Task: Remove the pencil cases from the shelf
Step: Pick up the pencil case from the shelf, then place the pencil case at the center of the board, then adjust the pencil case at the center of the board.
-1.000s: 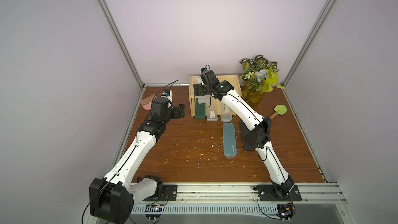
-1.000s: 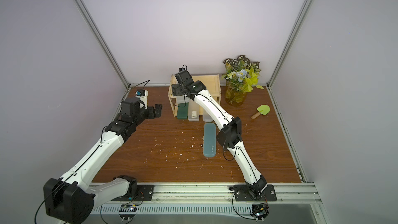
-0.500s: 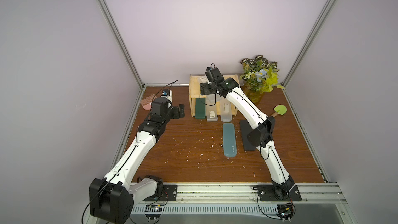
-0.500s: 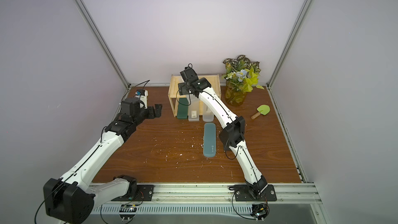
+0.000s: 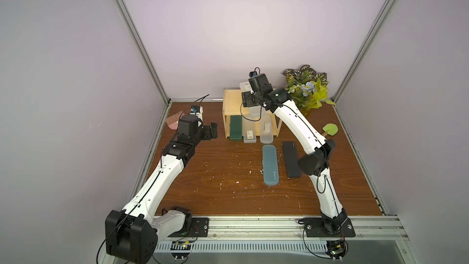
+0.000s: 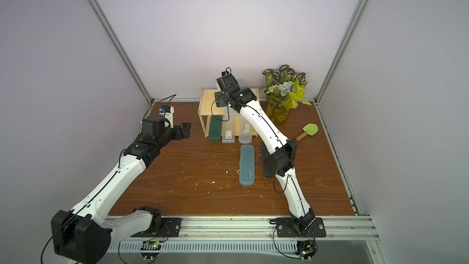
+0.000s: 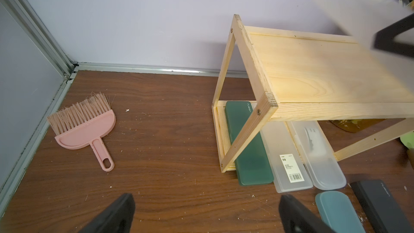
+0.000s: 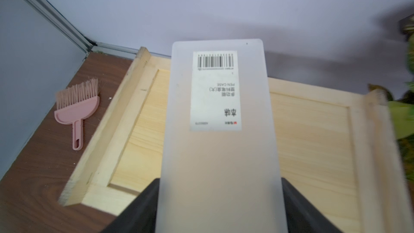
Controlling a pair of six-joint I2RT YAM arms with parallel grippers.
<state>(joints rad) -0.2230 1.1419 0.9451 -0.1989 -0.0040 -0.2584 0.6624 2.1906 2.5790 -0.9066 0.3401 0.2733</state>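
My right gripper is shut on a frosted grey pencil case with a barcode label. It holds that case tilted above the top board of the pale wooden shelf. On the lower tier lie a dark green case, a second frosted case and a clear rounded case, their ends sticking out in front. A teal case and a black case lie on the table in front. My left gripper is open and empty, left of the shelf.
A pink brush lies by the left wall. A vase of flowers stands right of the shelf, and a green spatula lies near the right edge. Walls close off the back and both sides.
The right jaws have closed on the frosted case, and the wrist has moved right and slightly up over the shelf. The left arm has not moved.
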